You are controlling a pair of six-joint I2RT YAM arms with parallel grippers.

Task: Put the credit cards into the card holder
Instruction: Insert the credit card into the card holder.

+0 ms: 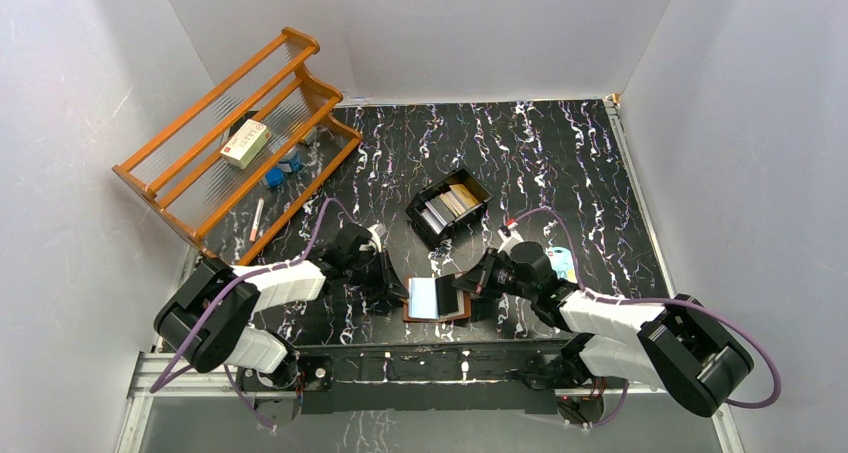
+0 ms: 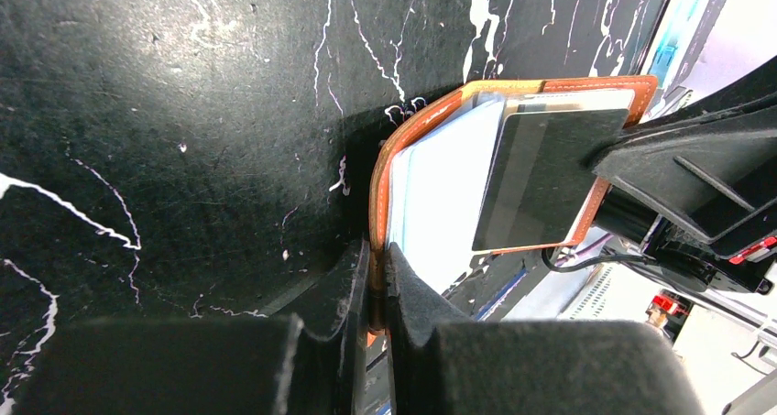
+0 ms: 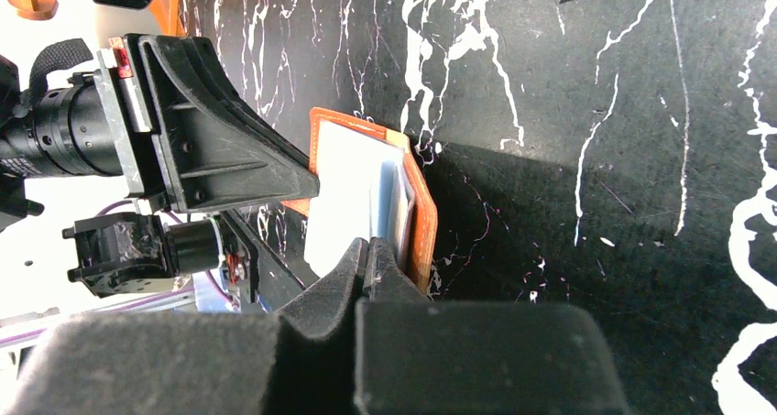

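Clamping card holder's edge inside left pincer.

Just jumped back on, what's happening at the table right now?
The left pincer is shut on the leather edge of the open card holder, holding it steady. The right pincer appears to grip a grey card lying across the open holder, not yet slid in. More cards sit in the black tray behind.

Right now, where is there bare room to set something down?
Bare tabletop lies right of the black tray out to the right wall, and behind it along the back wall. Crowded: near centre, where left gripper and right gripper meet at the card holder, and the wooden rack's left corner.
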